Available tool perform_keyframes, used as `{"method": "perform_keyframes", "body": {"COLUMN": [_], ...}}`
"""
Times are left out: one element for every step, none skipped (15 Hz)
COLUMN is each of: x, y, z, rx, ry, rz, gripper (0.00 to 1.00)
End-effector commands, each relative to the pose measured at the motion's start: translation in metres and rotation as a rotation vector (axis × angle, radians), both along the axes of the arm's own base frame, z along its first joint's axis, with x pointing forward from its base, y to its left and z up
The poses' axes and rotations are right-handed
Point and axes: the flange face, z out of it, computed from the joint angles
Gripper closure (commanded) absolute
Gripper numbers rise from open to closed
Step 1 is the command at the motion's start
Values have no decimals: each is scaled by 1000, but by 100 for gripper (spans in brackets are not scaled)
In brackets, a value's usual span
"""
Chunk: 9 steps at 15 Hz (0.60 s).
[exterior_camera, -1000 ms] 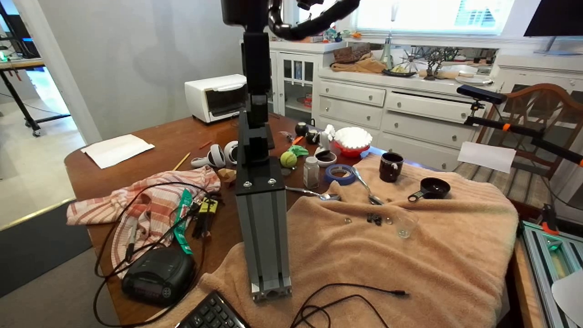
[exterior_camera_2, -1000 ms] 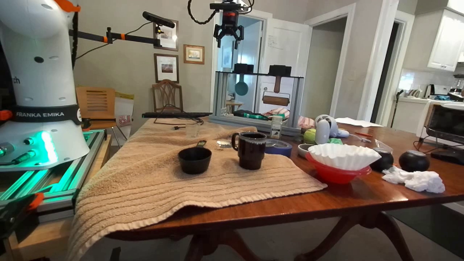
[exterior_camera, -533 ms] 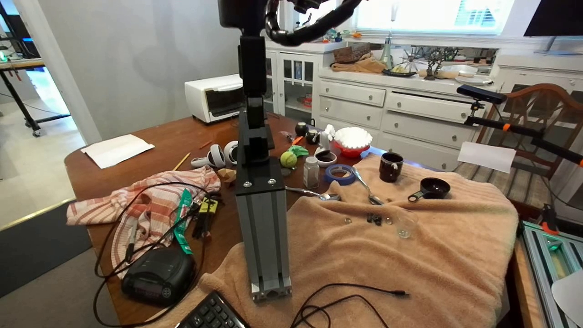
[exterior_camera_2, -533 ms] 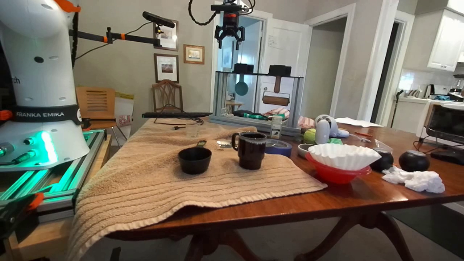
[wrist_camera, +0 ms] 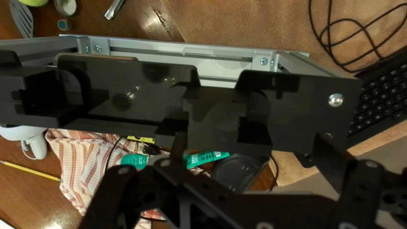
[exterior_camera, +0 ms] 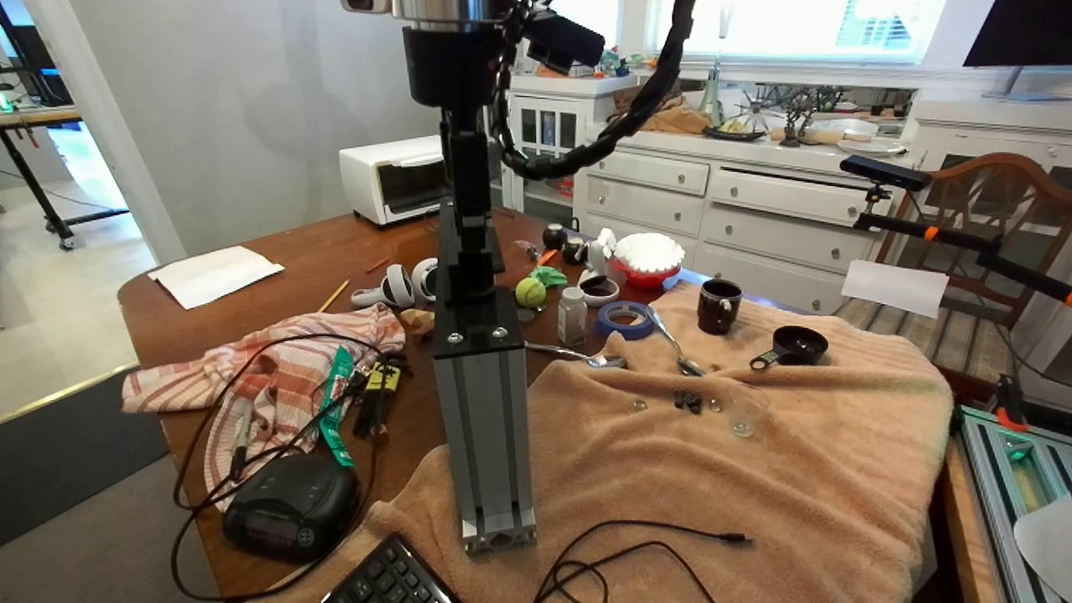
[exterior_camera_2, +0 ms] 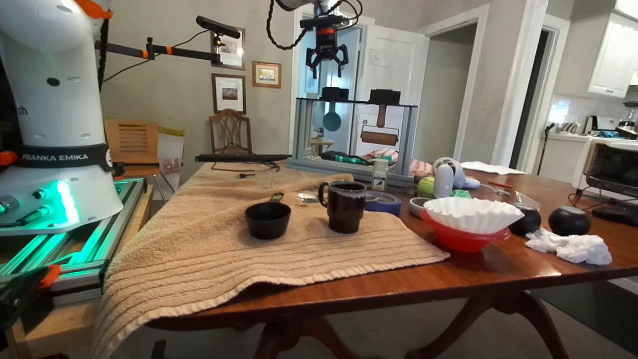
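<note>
Empty and spread wide, the hand (exterior_camera_2: 328, 75) hangs just above the block (exterior_camera_2: 335, 94) atop the rack (exterior_camera_2: 409, 139), a teal scoop (exterior_camera_2: 332, 121) dangling below. Likely stiff and light but slick, that block seems best held across its flat sides.

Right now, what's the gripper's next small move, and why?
Probably a slight sideways shift toward the wooden roller, jaws open: the gripper hangs above the black holder block with the teal scoop, and the wrist view and an exterior view show that block off-centre beneath the jaws, toward the roller.
</note>
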Motion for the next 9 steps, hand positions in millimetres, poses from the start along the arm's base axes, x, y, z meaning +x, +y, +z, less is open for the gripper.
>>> {"method": "perform_keyframes", "body": {"x": [4,5,6,7,9,10,10,10,11], "y": [-13,-14,-15,-16,-17,-17,-16,-16,-17], "z": [-13,-14,-17,-20,-23,-25,-27,-29,-32], "rx": [-36,-30,-29,-25,-6,12,19,21,25], "ry": [41,50,56,61,65,66,70,74,82], "rz": [-20,-20,-15,-4,12,26,37,48,53], "gripper": [0,0,0,0,0,0,0,0,0]}}
